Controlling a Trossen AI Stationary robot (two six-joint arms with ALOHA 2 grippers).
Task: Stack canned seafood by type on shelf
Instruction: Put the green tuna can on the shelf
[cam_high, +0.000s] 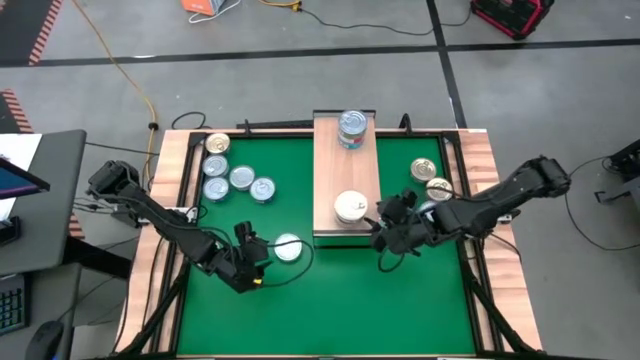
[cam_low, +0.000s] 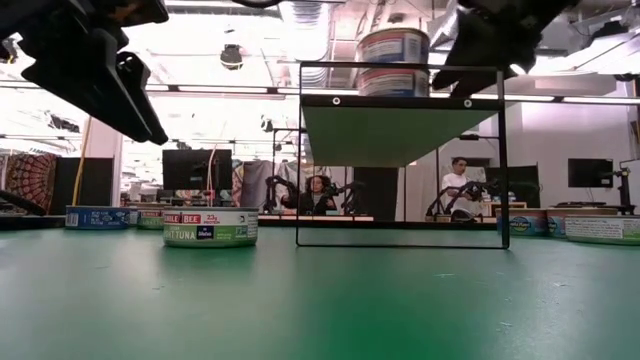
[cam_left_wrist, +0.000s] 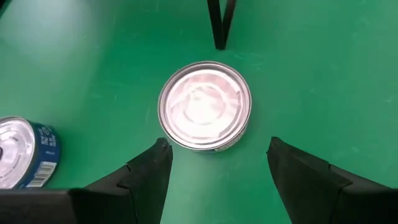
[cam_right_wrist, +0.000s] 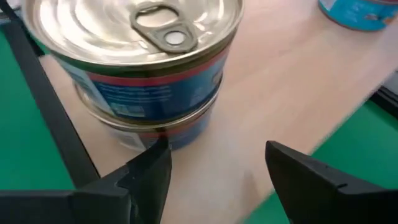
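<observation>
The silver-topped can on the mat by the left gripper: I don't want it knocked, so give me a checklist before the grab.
1. Left gripper open: not ok, fingers only part open, narrower than the can.
2. Silver-topped can lying flat on the green mat: ok.
3. Can between the fingers: not ok, it sits ahead of the tips.
4. Neighbours clear: ok, the blue-labelled can lies apart.
5. Room on the shelf: ok, bare wood between the two stacks.
6. Right gripper out of the way: ok, open beside the shelf's near stack.
</observation>
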